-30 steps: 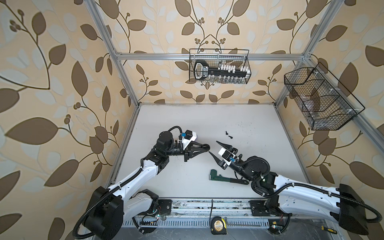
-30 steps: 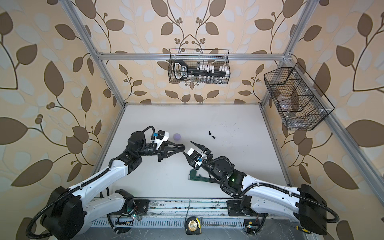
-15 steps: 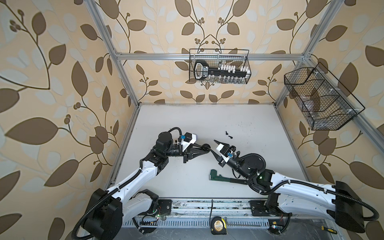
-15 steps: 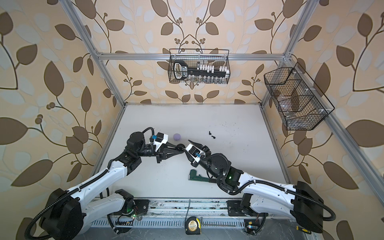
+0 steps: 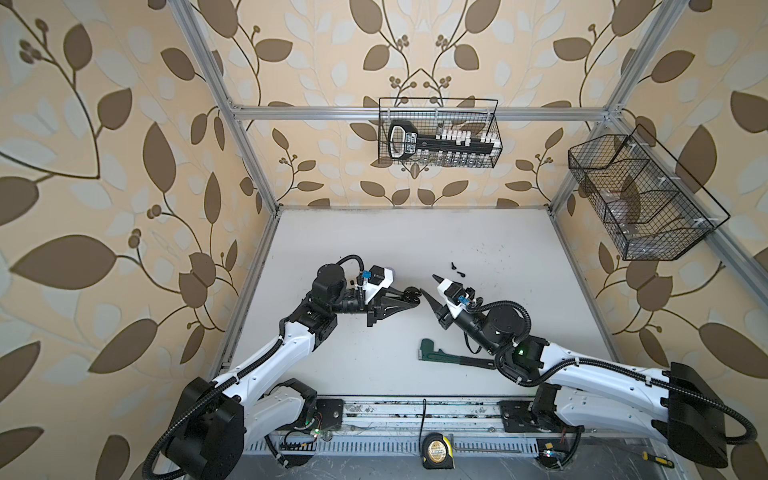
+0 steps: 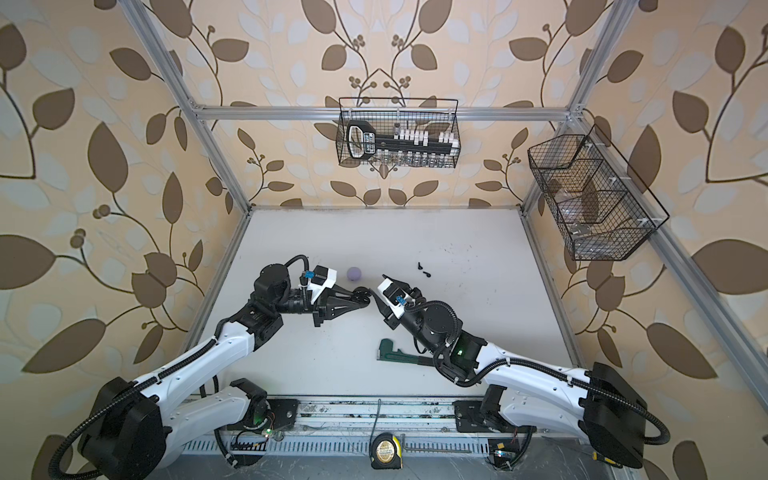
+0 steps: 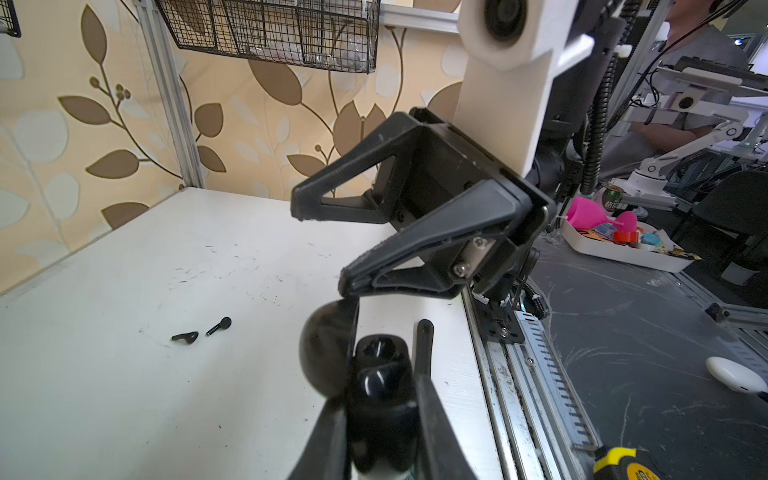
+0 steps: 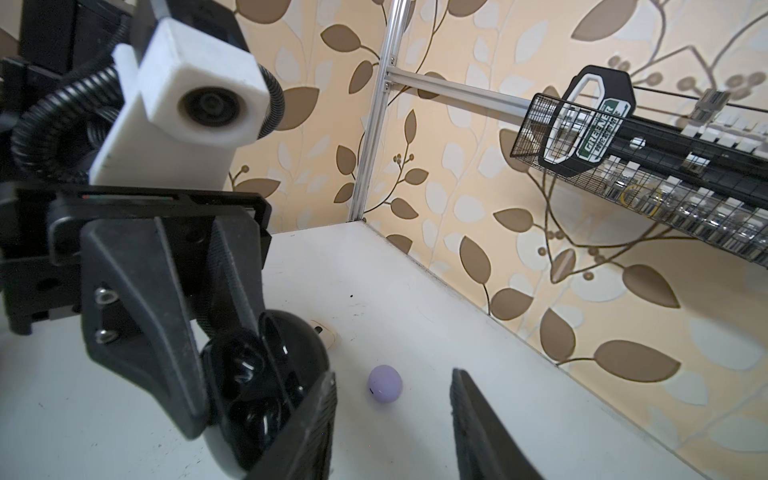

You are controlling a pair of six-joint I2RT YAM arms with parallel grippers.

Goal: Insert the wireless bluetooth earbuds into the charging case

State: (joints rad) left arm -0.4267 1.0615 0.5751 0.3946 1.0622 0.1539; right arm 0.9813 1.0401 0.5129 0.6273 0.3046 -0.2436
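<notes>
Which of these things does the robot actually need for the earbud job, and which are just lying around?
Job: black charging case, held open in the left tool; two black earbuds on the table.
Lying about: lavender ball; green wrench; tape measure; two wire baskets on the walls.

A green wrench (image 5: pixel 455 359) lies on the table (image 5: pixel 415 241), tape measure (image 5: pixel 436 450) nearby.

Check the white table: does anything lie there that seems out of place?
Yes. A dark green pipe wrench lies flat on the white table, near its front edge, its handle end hidden under the right arm. Such a hand tool has no use here.
</notes>
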